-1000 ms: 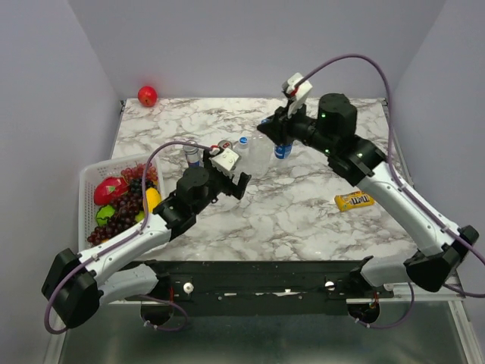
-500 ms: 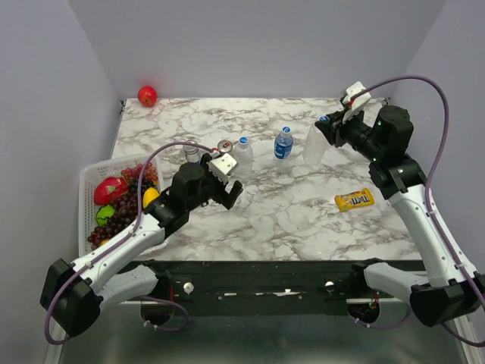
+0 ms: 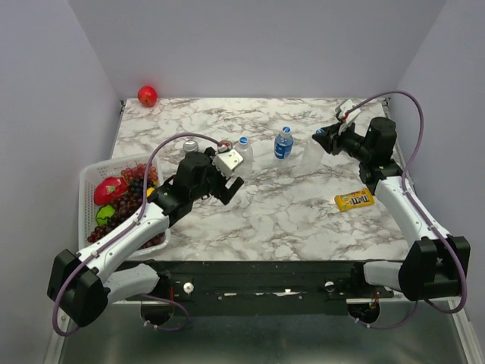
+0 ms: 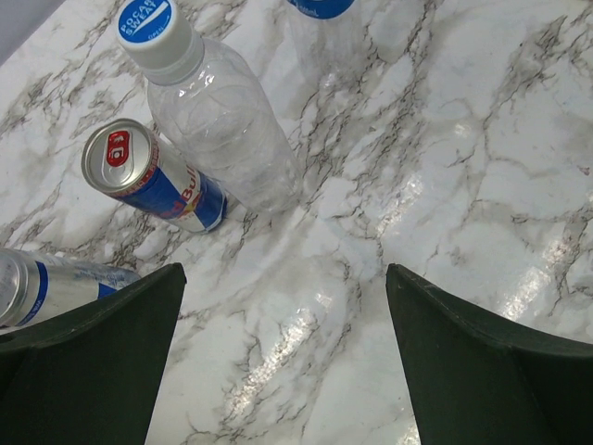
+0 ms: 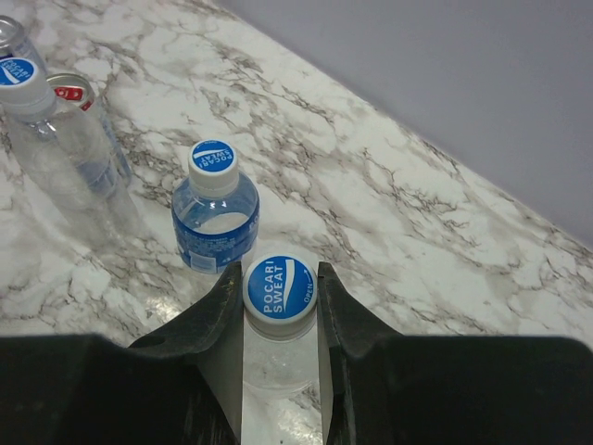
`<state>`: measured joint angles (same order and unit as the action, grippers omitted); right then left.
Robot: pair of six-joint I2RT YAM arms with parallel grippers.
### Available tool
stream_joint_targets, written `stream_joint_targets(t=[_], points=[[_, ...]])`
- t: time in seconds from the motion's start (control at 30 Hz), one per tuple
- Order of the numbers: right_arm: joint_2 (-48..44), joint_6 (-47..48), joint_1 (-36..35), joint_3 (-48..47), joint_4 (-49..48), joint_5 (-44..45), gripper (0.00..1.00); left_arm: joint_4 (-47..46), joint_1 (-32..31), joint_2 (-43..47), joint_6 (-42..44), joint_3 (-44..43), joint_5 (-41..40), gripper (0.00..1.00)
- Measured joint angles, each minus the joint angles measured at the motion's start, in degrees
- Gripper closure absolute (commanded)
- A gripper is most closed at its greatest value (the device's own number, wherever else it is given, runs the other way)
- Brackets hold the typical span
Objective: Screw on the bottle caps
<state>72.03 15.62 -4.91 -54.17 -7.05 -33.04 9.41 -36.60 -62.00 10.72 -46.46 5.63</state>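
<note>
My right gripper (image 5: 279, 273) is shut on the blue cap (image 5: 280, 289) of an unlabelled clear bottle (image 3: 311, 154), which stands upright at the table's right; in the top view the gripper (image 3: 319, 137) sits over the bottle's top. A capped bottle with a blue label band (image 5: 215, 222) stands just to its left, also seen from above (image 3: 283, 144). A third capped clear bottle (image 4: 222, 125) stands left of centre (image 3: 242, 155). My left gripper (image 4: 284, 271) is open and empty over bare marble, just in front of that bottle (image 3: 233, 184).
Two blue-and-silver drink cans (image 4: 153, 176) (image 4: 42, 287) stand next to the third bottle. A white basket (image 3: 87, 182) of fruit sits at the table's left edge. A yellow candy bag (image 3: 354, 199) lies at the right. A red apple (image 3: 147, 95) sits at the far left corner.
My right gripper carried the unlabelled bottle from the middle to the right side and came lower. My left gripper moved slightly left, frontward and down, still open.
</note>
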Motion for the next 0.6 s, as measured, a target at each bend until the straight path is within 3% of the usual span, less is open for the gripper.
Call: stream_joint_targets(t=[0.23,0.6], points=[[2.7,0.6,0.0,2.7,-4.7,-3.4,0.82,1.7,3.2,-5.0,0.2,-2.4,0.0,0.01],[3.4,2.5,0.1,6.2,-7.2,-5.6,0.74,2.7,4.3,-7.5,1.0,-6.4,0.0,0.01]])
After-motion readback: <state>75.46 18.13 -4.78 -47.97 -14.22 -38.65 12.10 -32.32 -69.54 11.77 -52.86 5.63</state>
